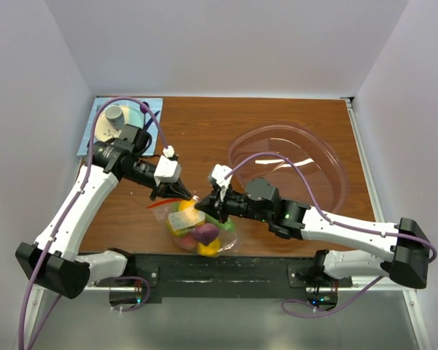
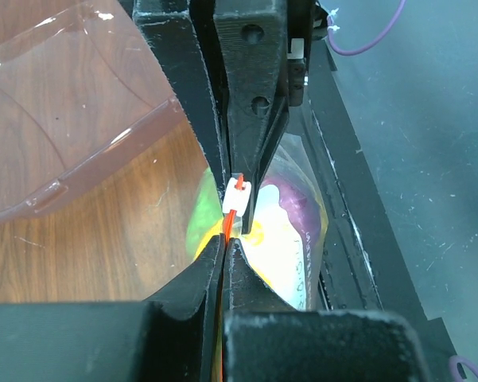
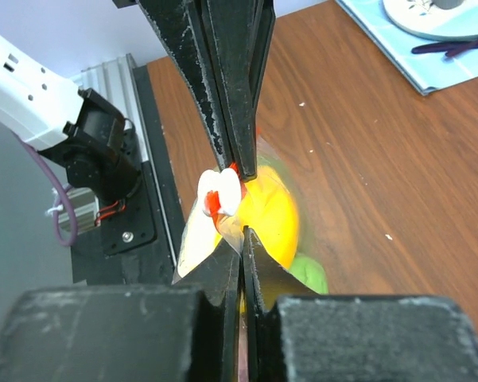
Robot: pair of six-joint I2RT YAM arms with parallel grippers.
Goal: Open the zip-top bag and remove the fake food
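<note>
Zip strip (image 2: 227, 227) of zip-top bag (image 1: 200, 230) pinched in closed left hand (image 2: 227, 243) and closed right hand (image 3: 240, 235), flanking white slider (image 2: 236, 199), likely for opening.

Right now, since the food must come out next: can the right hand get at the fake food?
Probably not yet. The fake food sits inside the zip-top bag, and the right hand and left hand are both shut on its orange zip edge; plastic bars the way.
</note>
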